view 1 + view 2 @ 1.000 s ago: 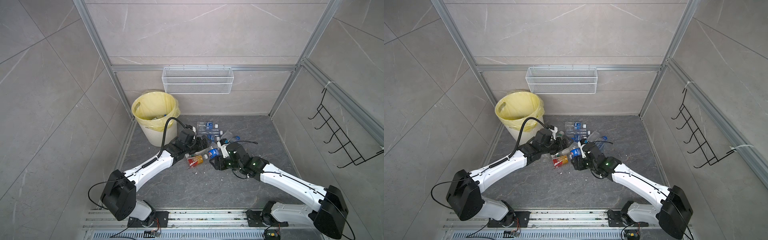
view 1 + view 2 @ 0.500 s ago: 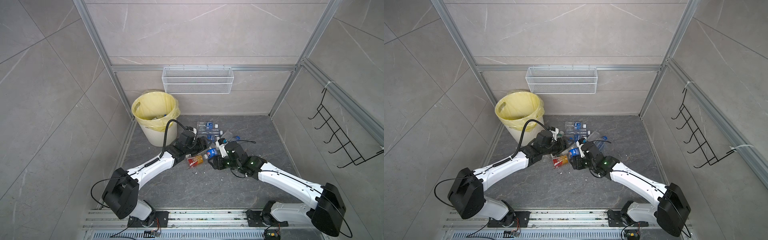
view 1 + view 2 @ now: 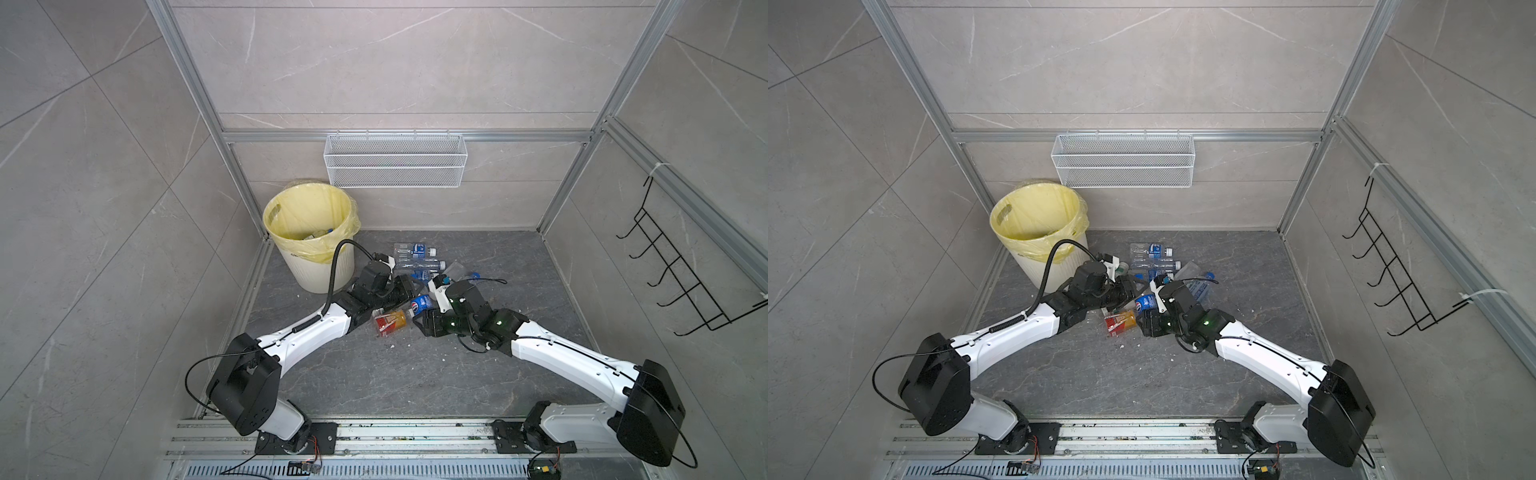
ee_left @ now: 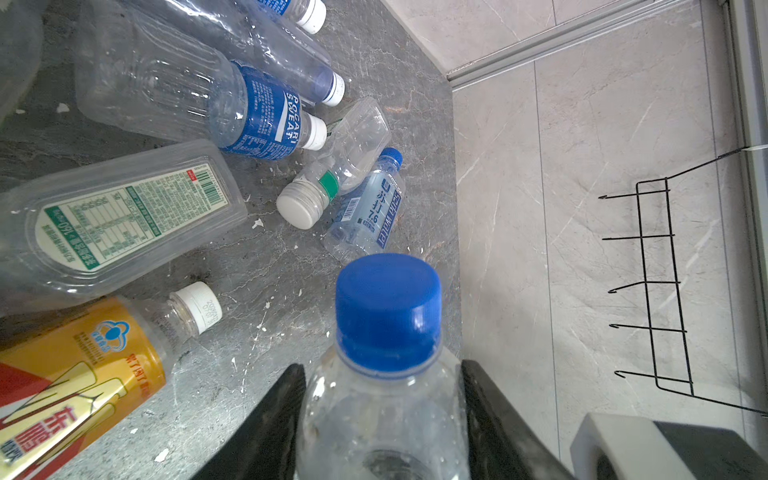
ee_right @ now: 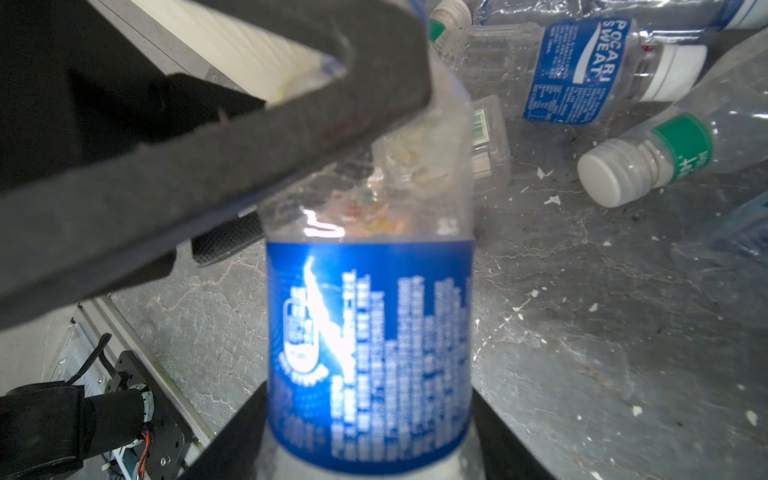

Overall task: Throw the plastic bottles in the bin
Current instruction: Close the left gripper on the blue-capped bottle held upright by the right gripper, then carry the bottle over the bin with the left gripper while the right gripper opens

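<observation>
The left gripper (image 4: 380, 368) pinches the shoulder of the clear blue-capped, blue-labelled plastic bottle (image 5: 370, 332); the right gripper (image 5: 368, 399) clamps its body. Firm the left grip before the right lets go, then swing to the round cream yellow-lined bin (image 3: 307, 274) behind the left wrist.

Grey counter (image 3: 374, 374) — stone-look slab, matt, veined, flecked white. The plastic bottles (image 4: 166, 95): thin clear plastic, glossy, dented, with printed film labels. The blue-capped bottle (image 4: 382, 424) carries a ribbed satin plastic cap (image 4: 388, 309). The bin (image 3: 324, 278): ribbed cream plastic, its liner (image 3: 307, 208) a crinkled translucent yellow film. The basket (image 3: 395, 162): white-coated wire mesh. The frame rail (image 3: 407, 136): brushed aluminium. On the left pincer (image 4: 380, 370), fingers (image 5: 249, 145) — matt black, grainy.
</observation>
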`<state>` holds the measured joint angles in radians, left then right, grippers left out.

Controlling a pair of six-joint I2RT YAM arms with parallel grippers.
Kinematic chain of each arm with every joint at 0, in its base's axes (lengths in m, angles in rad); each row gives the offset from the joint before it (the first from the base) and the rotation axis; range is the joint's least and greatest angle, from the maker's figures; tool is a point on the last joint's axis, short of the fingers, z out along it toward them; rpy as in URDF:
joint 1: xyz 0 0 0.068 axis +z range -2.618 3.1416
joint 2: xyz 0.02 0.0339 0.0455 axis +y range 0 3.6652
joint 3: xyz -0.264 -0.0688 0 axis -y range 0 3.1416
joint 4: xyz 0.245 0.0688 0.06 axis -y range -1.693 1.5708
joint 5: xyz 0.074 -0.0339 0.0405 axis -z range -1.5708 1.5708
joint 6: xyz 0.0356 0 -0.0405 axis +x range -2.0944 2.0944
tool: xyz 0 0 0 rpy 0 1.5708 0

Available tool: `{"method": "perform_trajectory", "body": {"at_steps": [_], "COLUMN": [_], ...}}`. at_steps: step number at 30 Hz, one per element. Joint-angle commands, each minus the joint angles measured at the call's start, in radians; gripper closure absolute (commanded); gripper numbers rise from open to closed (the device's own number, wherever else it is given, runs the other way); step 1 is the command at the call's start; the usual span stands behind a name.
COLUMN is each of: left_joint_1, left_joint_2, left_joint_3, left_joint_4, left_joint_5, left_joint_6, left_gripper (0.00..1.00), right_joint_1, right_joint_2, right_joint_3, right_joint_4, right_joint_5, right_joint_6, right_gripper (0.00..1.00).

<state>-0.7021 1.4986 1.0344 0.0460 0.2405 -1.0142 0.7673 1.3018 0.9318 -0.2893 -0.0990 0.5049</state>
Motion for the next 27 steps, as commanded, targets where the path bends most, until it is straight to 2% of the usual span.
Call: {"method": "perform_trajectory", "body": {"at_steps": [1, 4, 14, 20, 22, 27], "left_joint_1": [-0.005, -0.005, 0.004, 0.024, 0.044, 0.125], "left_joint_2": [0.000, -0.008, -0.052, -0.085, -0.099, -0.122], "left_joint_3": [-0.006, 0.006, 0.083, 0.181, 0.226, 0.331], "left_joint_4": [-0.007, -0.043, -0.187, -0.311, -0.355, -0.439], "left_joint_5": [0.013, -0.006, -0.083, -0.148, -0.171, -0.182], "left_joint_6": [0.023, 0.050, 0.156, 0.256, 0.291, 0.347], "left_gripper": [0.48, 0.51, 0.51, 0.51, 0.51, 0.51], "right_joint_1": [0.004, 0.004, 0.005, 0.007, 0.008, 0.045], "right_joint_2": [0.006, 0.000, -0.034, -0.068, -0.074, -0.052], "right_joint_3": [0.044, 0.045, 0.045, 0.065, 0.088, 0.182], "right_joint_4": [0.034, 0.025, -0.011, -0.032, -0.037, -0.054], "right_joint_5": [-0.007, -0.002, 0.011, 0.027, 0.038, 0.104], "right_joint_6": [-0.003, -0.006, -0.022, -0.031, -0.039, -0.076], "right_gripper": [0.33, 0.29, 0.17, 0.04, 0.00, 0.00]}}
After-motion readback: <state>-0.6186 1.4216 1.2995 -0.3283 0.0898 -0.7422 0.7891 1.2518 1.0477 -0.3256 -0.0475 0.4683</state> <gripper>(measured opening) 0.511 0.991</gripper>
